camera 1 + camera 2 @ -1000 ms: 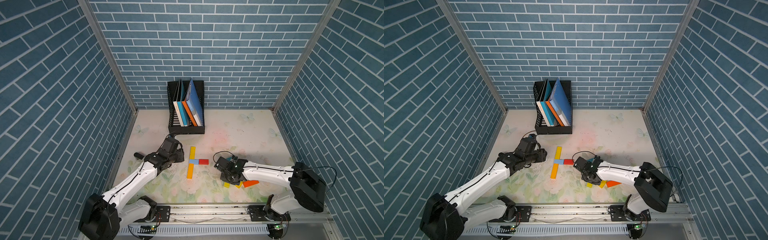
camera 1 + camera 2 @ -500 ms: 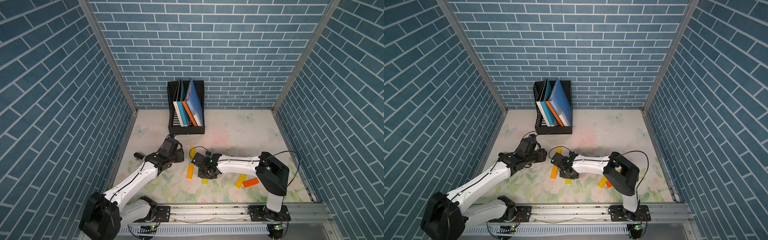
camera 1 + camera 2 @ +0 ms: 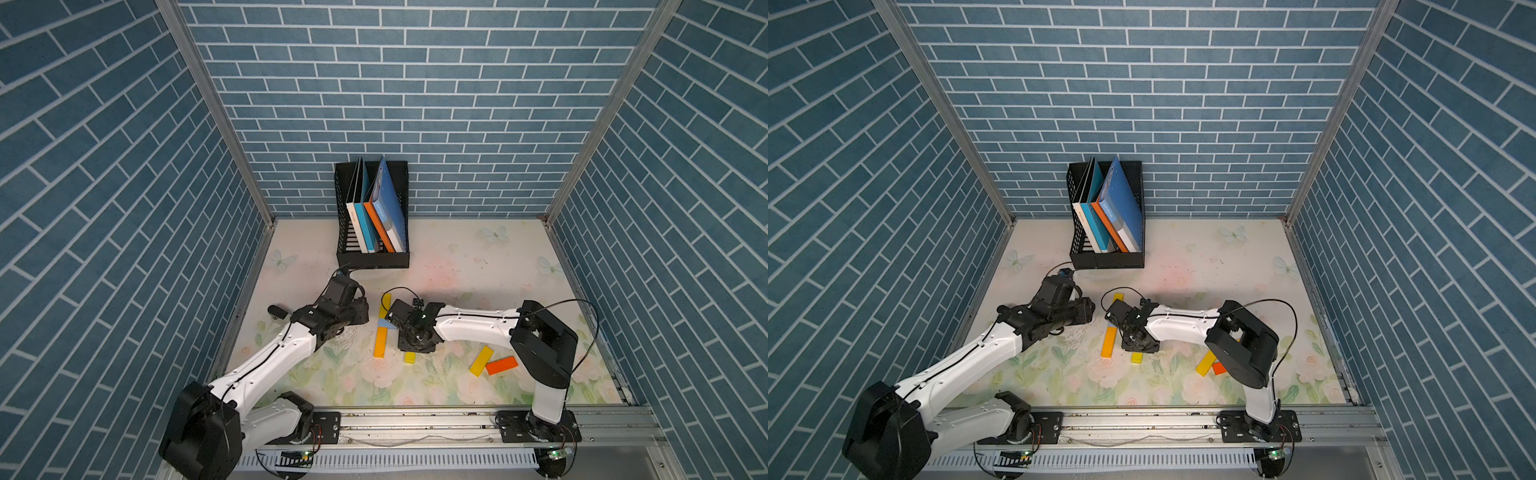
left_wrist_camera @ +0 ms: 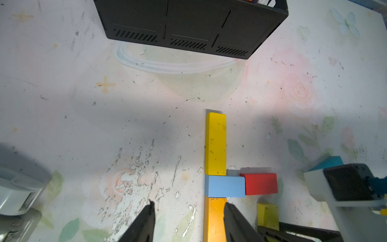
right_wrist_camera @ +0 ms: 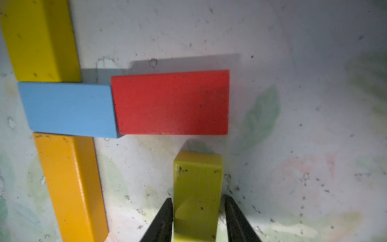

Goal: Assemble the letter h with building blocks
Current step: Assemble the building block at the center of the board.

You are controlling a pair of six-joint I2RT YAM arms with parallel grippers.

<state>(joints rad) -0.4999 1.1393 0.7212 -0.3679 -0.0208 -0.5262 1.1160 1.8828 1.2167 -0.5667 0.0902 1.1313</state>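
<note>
The letter h lies partly built: a long yellow block (image 4: 215, 144), a light blue block (image 4: 225, 186) and a long orange block (image 4: 214, 220) form the stem. A red block (image 5: 171, 102) juts sideways from the blue one. A small yellow block (image 5: 198, 188) stands just below the red one's outer end. My right gripper (image 5: 198, 201) brackets it, one finger touching, a thin gap at the other. In both top views that gripper (image 3: 411, 345) hides the red block. My left gripper (image 4: 189, 211) is open well above the table, to the left of the stem.
A black file holder (image 3: 372, 216) with upright books stands at the back. A loose yellow block (image 3: 481, 360) and an orange-red block (image 3: 501, 365) lie to the right, near the right arm's elbow. Brick-patterned walls close three sides.
The right arm swung left from the loose blocks to the h, bringing the small yellow block under the red one. Its jaws have slackened slightly. The left arm stayed put.
</note>
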